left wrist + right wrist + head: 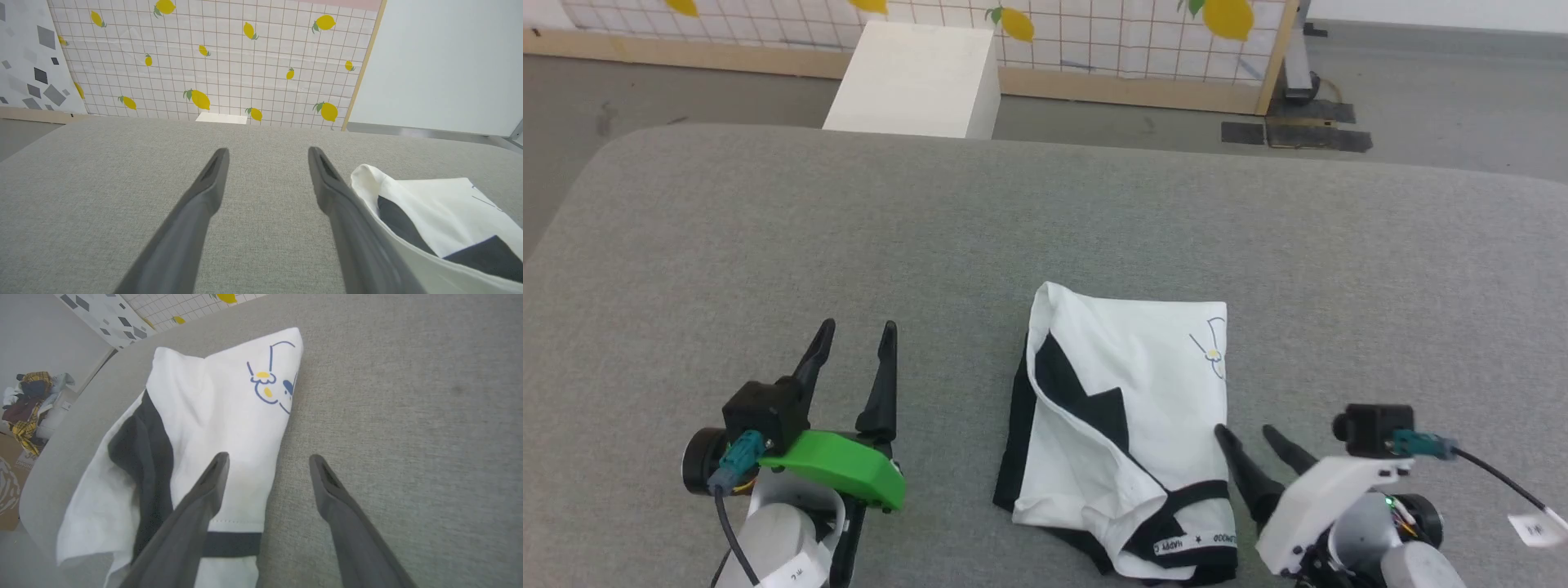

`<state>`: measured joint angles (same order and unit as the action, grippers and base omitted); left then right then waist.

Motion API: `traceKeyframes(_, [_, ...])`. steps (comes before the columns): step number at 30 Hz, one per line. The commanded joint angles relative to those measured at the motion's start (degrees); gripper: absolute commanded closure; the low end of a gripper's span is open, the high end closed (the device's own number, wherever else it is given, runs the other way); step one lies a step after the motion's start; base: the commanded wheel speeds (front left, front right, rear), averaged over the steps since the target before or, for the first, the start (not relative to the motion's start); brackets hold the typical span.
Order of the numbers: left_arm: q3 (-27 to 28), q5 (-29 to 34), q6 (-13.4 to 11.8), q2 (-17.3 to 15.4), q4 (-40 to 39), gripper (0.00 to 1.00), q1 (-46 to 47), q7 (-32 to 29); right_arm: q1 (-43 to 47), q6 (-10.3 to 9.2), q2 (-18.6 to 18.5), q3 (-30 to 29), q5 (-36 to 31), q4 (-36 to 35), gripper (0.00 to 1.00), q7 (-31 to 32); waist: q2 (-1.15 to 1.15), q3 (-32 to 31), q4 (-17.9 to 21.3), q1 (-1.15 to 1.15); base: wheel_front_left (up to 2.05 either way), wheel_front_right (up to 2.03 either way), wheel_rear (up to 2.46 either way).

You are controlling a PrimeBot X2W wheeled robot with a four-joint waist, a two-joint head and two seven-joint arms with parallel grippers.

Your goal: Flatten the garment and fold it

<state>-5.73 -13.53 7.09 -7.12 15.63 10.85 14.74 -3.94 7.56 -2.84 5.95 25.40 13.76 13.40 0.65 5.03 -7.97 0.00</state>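
Grey surface [768, 245]; garment [1152, 384] sleeves mostly hidden.

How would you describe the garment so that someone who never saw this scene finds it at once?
Start from the wide gray table. On its near side, between the left gripper and the right gripper, closer to the right one, lies the garment. Unlike the dark grippers beside it, it is a folded white cloth with black bands and a small blue-and-yellow print.
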Motion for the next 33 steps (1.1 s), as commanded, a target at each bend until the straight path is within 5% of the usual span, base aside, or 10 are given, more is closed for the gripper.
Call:
traceKeyframes(1, [-0.1, -0.3, 0.4, 0.1, -0.1, 0.0, -0.6, 0.3, -1.8, -0.08, 0.0, 0.6, 1.0, 1.2, 0.0, 1.1, -0.65, 0.4, -0.6, 0.0, 0.0, 0.0, 0.0])
traceKeyframes(10, [-0.3, -0.7, 0.4, 0.3, 0.1, 0.0, -0.5, 0.3, -6.9, -0.08, 0.0, 4.1, 5.2, 11.0, 0.0, 8.3, -0.65, 1.7, -2.1, 0.0, 0.0, 0.0, 0.0])
traceKeyframes(11, [-0.3, -0.7, 0.4, 0.4, 0.2, 0.0, -0.4, 0.3, -7.5, -0.08, 0.0, 4.1, 4.5, 11.8, 0.17, 8.9, -0.65, 1.8, -2.2, 0.0, 0.0, 0.0, 0.0])
traceKeyframes(12, [-0.3, -0.8, 0.4, 0.4, 0.2, 0.0, -0.4, 0.3, -7.9, -0.08, 0.0, 3.9, 4.0, 12.2, 0.51, 9.2, -0.65, 1.9, -2.2, 0.0, 0.0, 0.0, 0.0])
traceKeyframes(13, [-0.3, -0.8, 0.4, 0.4, 0.2, 0.0, -0.3, 0.3, -8.3, -0.08, 0.0, 3.6, 3.6, 12.5, 0.66, 9.4, -0.65, 1.9, -2.3, 0.0, 0.0, 0.0, 0.0])
traceKeyframes(14, [-0.2, -0.8, 0.4, 0.4, 0.3, 0.0, -0.3, 0.3, -8.9, -0.08, 0.0, 3.4, 2.8, 12.5, 0.95, 9.3, -0.65, 1.9, -2.2, 0.0, 0.0, 0.0, 0.0])
traceKeyframes(15, [0.0, -0.8, 0.4, 0.4, 0.3, 0.0, -0.3, 0.3, -9.4, -0.08, 0.0, 3.3, 1.6, 12.2, 1.0, 9.3, -0.65, 1.9, -2.0, 0.0, 0.0, 0.0, 0.0])
traceKeyframes(24, [1.8, -0.6, 0.4, 0.5, -0.5, 0.0, -0.6, 0.3, -16.4, -0.08, -2.0, 11.7, -25.2, 0.7, 1.0, 19.8, -0.65, 2.0, 2.6, 0.0, 0.0, 0.0, 0.0])
traceKeyframes(33, [2.2, 0.0, 0.4, 1.1, -2.3, 0.0, 0.5, 0.3, -21.3, -0.08, -16.7, 14.4, -24.6, -5.8, 1.0, 28.1, -0.65, 4.9, 10.2, 0.0, 0.0, 0.0, 0.0])
